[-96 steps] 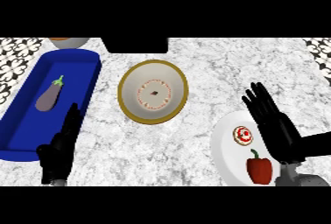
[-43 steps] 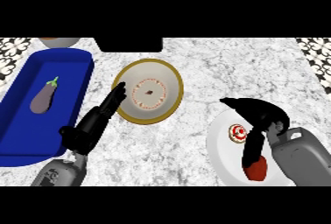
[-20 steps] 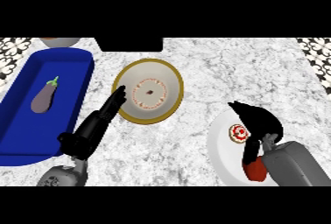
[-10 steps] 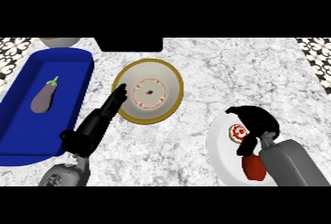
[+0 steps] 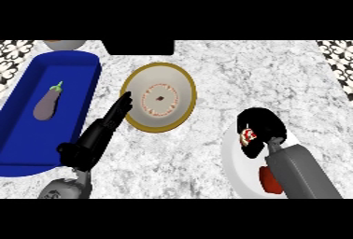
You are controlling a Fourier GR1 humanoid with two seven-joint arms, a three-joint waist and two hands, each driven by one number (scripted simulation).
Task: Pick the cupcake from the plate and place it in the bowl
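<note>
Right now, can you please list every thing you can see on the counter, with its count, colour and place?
bowl: one, cream with a gold rim and a reddish ring inside, middle of the counter.
plate: one, white, right front.
cupcake: one, white and red, held in the right hand above the plate, partly in view.
red pepper: one, red, on the plate's front part, partly behind the right forearm.
tray: one, blue, left side.
eggplant: one, purple with a green stem, inside the tray.
small dish: one, pale, far left edge, only partly in view.
left hand: black, fingers straight, fingertips by the bowl's left rim.
right hand: black, curled round the cupcake.
</note>
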